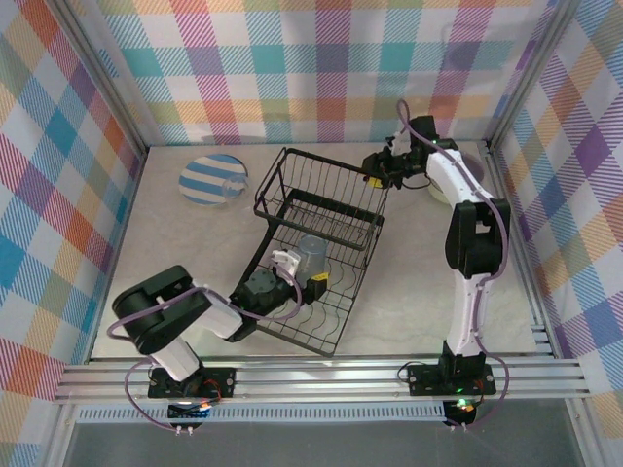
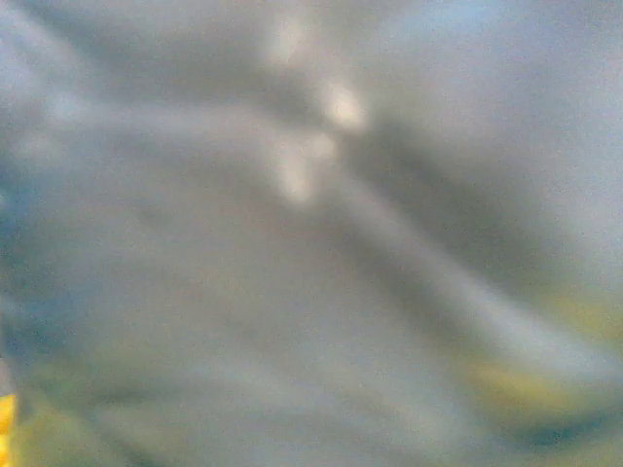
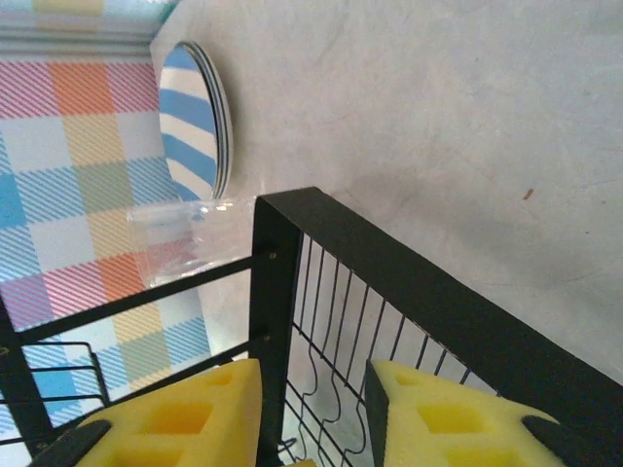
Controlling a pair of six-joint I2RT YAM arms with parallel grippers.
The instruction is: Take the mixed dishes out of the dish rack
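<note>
Tumbler [image 1: 313, 253] pickup!
Left end effector [image 1: 300, 274] astride it, grip unclear; right end effector [image 3: 313, 409] parted over dish rack [image 3: 275, 292] rim. Lift straight.

The right hand's [image 3: 311, 409] yellow pads stand apart astride the dish rack's [image 3: 389, 272] black corner post, the right pad clear of it. Beyond the rack, a blue-and-white striped plate [image 3: 190, 126] lies on the bench [image 3: 438, 117] by the plaid wall [image 3: 78, 146], with a clear glass [image 3: 180, 243] just beside it.
</note>
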